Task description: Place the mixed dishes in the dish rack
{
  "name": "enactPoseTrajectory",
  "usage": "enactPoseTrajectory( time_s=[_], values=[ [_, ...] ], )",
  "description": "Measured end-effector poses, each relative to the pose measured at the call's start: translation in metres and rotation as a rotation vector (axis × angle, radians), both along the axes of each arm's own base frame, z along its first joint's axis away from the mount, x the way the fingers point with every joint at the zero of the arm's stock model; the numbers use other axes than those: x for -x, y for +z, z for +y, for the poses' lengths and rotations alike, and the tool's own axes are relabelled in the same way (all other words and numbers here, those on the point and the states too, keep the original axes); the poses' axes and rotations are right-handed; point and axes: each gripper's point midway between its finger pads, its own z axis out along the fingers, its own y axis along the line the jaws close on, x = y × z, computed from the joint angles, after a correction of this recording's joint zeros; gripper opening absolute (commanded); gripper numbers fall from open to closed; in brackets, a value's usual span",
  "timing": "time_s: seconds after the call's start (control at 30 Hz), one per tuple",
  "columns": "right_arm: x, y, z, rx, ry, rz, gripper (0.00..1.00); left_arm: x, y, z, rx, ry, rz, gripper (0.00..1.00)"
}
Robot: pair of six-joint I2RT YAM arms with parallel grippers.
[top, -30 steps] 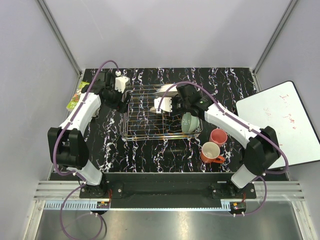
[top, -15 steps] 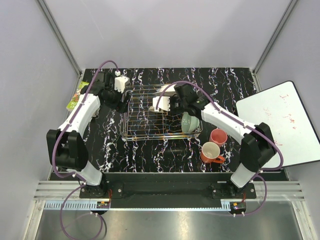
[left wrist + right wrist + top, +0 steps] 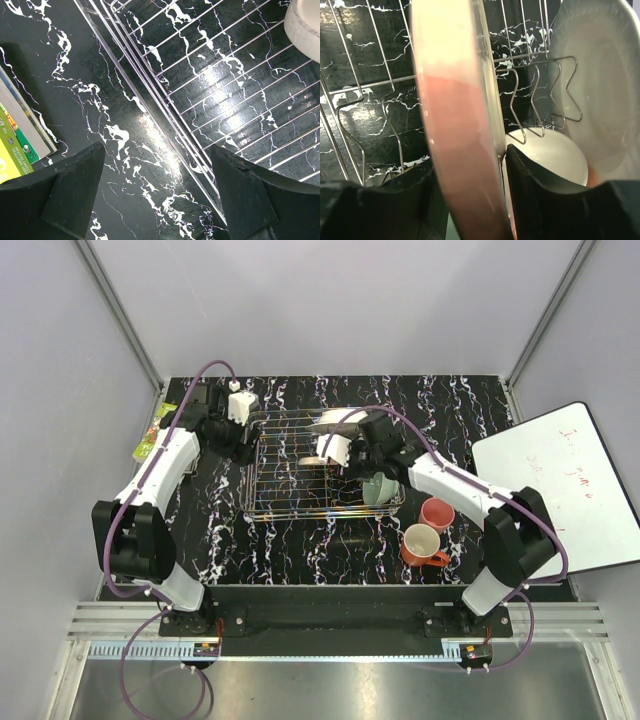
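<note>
The step in hand is judged to be the racking of the pink plate [image 3: 455, 125]: it is seen on edge among the tines of the rack [image 3: 280, 502], toward its far right part, with a white plate [image 3: 600, 90] stood just beside it. It is flanked closely on both sides by the fingers of the right gripper [image 3: 467, 165]. Whether it is pinched or already let go cannot be told. The left gripper [image 3: 155, 150] is held with jaws spread wide and nothing between them, above the table just outside the rack's left rail, near a book [image 3: 15, 145]. A green bowl [image 3: 378, 488] lies in the rack's near right corner. A cup [image 3: 437, 512] and a mug [image 3: 422, 545] are left on the table to the rack's right. Next, a full release and a straight lift are called for, so that the plate is not dragged or tipped against its neighbour — then the cup or mug can be fetched.
</note>
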Motion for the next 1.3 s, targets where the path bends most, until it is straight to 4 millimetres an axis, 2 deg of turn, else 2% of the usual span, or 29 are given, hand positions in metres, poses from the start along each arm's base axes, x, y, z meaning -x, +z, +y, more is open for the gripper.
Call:
enactPoseTrajectory(
  time_s=[0.03,0.13,0.23,0.37,0.5,0.67,0.73,0.8,0.9,1.03,1.1,1.13,1.27,1.3],
  values=[
    [0.001,-0.001,-0.001,-0.005,-0.007,0.003,0.99,0.0,0.0,0.0,0.0,0.0,0.0,0.89],
    [0.004,0.001,-0.003,-0.027,-0.023,0.013,1.0,0.0,0.0,0.0,0.001,0.0,0.0,0.89],
    [0.005,0.013,-0.002,-0.06,-0.031,-0.003,1.0,0.0,0.0,-0.001,0.006,-0.004,0.001,0.89],
    [0.007,0.037,-0.003,-0.11,-0.047,-0.041,1.0,0.0,0.0,-0.001,0.006,-0.004,0.001,0.89],
    [0.009,0.072,-0.016,-0.177,-0.144,-0.093,1.0,0.0,0.001,-0.001,0.005,-0.004,0.0,0.9],
    [0.008,0.121,-0.052,-0.349,-0.414,-0.13,1.0,0.0,0.006,-0.001,0.006,-0.005,-0.009,0.9],
    [0.005,0.138,-0.078,-0.461,-0.573,-0.126,1.0,-0.001,0.012,-0.001,0.009,-0.004,-0.021,0.9],
    [0.002,0.147,-0.104,-0.566,-0.754,-0.121,1.0,-0.004,0.02,-0.003,0.017,-0.007,-0.043,0.9],
    [0.008,0.13,-0.129,-0.686,-0.979,-0.079,1.0,-0.008,0.032,-0.005,0.03,-0.009,-0.072,0.9],
    [0.043,0.067,-0.165,-0.712,-1.255,0.016,0.95,-0.008,0.04,-0.007,0.04,-0.014,-0.092,0.9],
    [0.056,0.05,-0.18,-0.696,-1.372,0.039,0.91,-0.007,0.041,-0.007,0.041,-0.014,-0.093,0.9],
    [0.059,0.047,-0.183,-0.698,-1.406,0.044,0.9,-0.007,0.041,-0.007,0.041,-0.014,-0.093,0.9],
    [0.069,0.035,-0.188,-0.7,-1.522,0.108,0.77,-0.007,0.041,-0.007,0.042,-0.014,-0.092,0.9],
    [0.071,0.031,-0.188,-0.705,-1.547,0.128,0.69,-0.007,0.041,-0.007,0.042,-0.013,-0.092,0.9]
  ],
)
